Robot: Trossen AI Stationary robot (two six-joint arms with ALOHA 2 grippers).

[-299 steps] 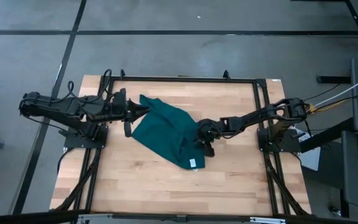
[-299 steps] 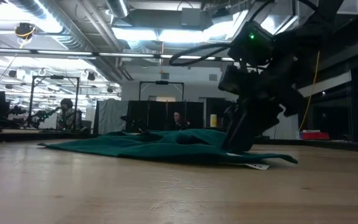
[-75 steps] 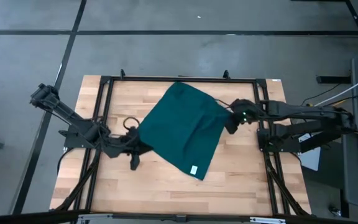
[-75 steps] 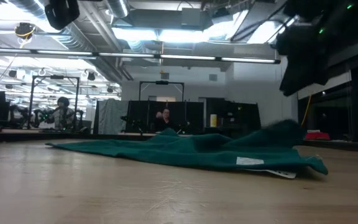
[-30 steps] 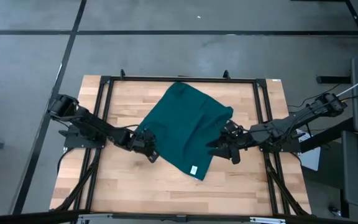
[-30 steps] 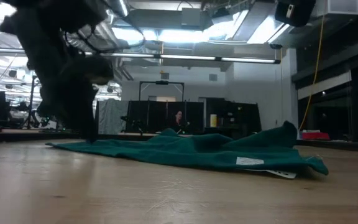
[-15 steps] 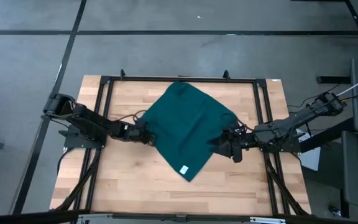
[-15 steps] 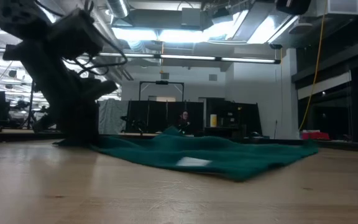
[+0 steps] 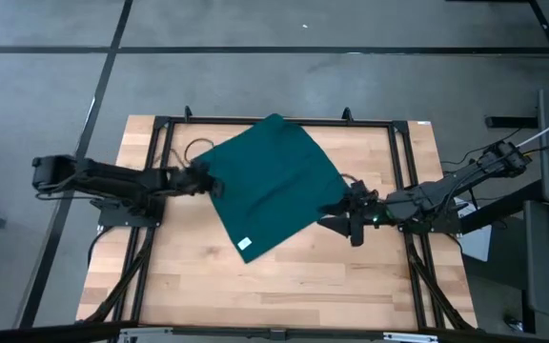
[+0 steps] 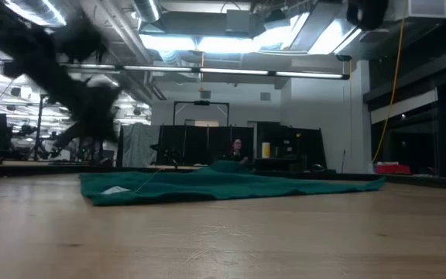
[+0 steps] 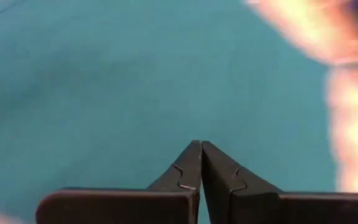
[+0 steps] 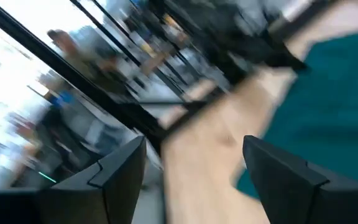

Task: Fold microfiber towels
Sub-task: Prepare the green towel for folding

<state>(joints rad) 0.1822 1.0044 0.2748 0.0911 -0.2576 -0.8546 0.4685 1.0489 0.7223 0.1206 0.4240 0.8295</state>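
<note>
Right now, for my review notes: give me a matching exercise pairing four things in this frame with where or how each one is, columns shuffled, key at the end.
Column one:
1. left pincer
2. right pincer
3. towel
4. white tag

Column two:
A. spread flat as a tilted square on the table
B. fingers apart, beside the towel's right corner
C. on the towel's front corner
D. fingers closed, at the towel's left corner

Pairs: 1-D, 2-B, 3-A, 4-C
</note>
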